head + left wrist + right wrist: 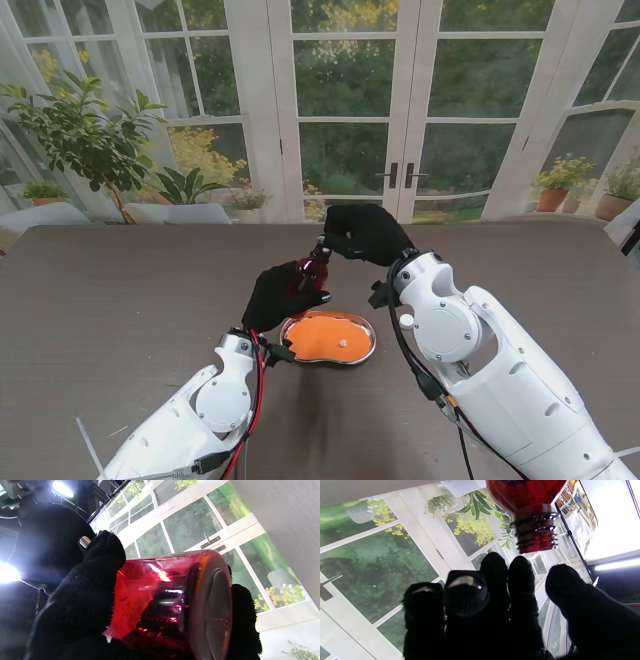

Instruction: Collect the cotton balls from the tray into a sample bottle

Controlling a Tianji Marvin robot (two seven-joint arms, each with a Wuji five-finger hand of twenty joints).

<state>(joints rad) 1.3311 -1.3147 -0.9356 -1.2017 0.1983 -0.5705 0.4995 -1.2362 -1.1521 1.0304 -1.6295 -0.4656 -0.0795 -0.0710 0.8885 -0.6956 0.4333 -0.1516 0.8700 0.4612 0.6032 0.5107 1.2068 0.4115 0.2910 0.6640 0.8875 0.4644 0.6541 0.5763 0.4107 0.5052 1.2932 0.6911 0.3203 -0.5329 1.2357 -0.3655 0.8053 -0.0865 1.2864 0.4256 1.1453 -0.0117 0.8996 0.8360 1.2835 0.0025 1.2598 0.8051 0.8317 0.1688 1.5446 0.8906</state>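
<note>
Red translucent glass is the first item we record: the sample bottle (310, 272) is held off the table (120, 300), above the far-left edge of the tray (329, 338) in the stand view. Our left hand (279, 296), in a black knit glove, is wrapped around the bottle's body; the left wrist view confirms this, with gloved fingers (82, 597) pressed against the side of the bottle (172, 600) and its round base turned toward that camera. The bottle is tilted, neck pointing up and away from us toward our right hand (366, 233).

Our right hand hovers just beside the bottle's neck. In the right wrist view its fingers (467, 597) are bunched close together, the thumb a little apart, with the threaded, uncapped neck of the bottle (535, 533) just beyond the fingertips. Those fingertips hold no cotton ball and do not touch the bottle's mouth.

The tray is a kidney-shaped metal dish with an orange lining, resting on the dark table between our two forearms, nearer to us than both hands. One small white cotton ball (343, 342) lies on the orange lining, right of the tray's centre. We cannot make out any contents inside the bottle.
</note>
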